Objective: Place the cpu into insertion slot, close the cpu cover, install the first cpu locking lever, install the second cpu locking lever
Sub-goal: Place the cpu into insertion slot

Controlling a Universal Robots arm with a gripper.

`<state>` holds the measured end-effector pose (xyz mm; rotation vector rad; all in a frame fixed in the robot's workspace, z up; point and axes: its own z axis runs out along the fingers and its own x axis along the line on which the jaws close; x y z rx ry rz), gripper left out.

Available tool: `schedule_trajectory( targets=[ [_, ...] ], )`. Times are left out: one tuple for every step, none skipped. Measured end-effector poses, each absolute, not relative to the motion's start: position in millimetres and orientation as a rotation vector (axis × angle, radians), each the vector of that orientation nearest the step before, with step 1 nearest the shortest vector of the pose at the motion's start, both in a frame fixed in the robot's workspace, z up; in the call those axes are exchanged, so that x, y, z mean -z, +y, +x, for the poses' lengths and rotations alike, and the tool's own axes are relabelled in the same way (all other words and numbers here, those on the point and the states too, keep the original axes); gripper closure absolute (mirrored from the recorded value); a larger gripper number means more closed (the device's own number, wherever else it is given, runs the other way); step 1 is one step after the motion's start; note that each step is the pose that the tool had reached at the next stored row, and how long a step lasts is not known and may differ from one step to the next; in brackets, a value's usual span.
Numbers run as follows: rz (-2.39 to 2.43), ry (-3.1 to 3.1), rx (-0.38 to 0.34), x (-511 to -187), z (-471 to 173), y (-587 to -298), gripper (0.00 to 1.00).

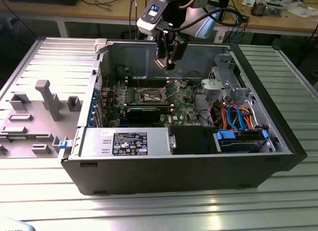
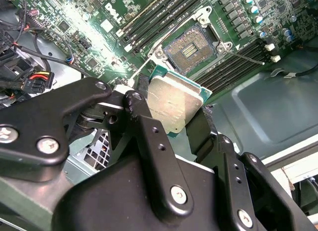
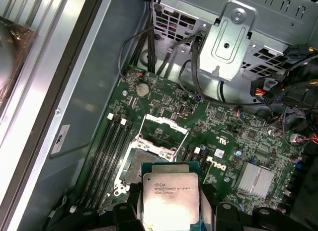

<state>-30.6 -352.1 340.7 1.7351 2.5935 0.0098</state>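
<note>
**While clamped above an open socket, at risk of a crooked landing**

While closed on two opposite edges of the cpu (image 2: 174, 104), holds it silvery side up in mid-air between the black fingers (image 2: 146, 131) of the gripper (image 1: 166, 65). Hangs short of the insertion slot (image 2: 191, 48), ahead of and below the fingertips, well apart. Leaves the socket contacts bare, with the cpu cover (image 3: 165, 120) tipped up open on the far side of the slot from the fingers.

Likely hazards, as a judgement only:
- Could bend the fine contacts if lowered tilted or turned off square.
- Could slide out of a grip resting on thin edges alone.
- Could clip the raised cover, or the thin locking lever (image 2: 246, 57) jutting out beside the socket, on the way down.
- Could seat the wrong way round; cannot tell any corner mark from here.

Writing, taken from the exterior view's left:
- Shows a black label (image 1: 130, 143) with white print on the grey power supply (image 1: 94, 141), left of the fingers and nearer the camera.
- Shows a small pale sticker (image 3: 59, 140) with dark print on the case wall (image 3: 84, 82).
- Carries several lines of etched print on the chip's metal top, between the fingers.
- Bears a white logo (image 3: 222, 140) on the green board (image 3: 228, 116), beyond the fingertips.

Leaves all of it unread.
</note>
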Motion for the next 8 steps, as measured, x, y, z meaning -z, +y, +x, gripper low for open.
schedule_trajectory(
  targets=[
    [1.738, 2.592, -0.010, -340.7, -30.6, -352.1, 0.45],
    [1.740, 2.590, -0.010, -340.7, -30.6, -352.1, 0.45],
    [1.743, 2.588, -0.010, -340.7, -30.6, -352.1, 0.45],
    [1.746, 2.586, -0.010, -340.7, -30.6, -352.1, 0.45],
    [1.750, 2.584, -0.010, -340.7, -30.6, -352.1, 0.45],
    [1.753, 2.582, -0.010, -340.7, -30.6, -352.1, 0.45],
    [1.755, 2.580, -0.010, -340.7, -30.6, -352.1, 0.45],
    [1.756, 2.579, -0.010, -340.7, -30.6, -352.1, 0.45]
  ],
)
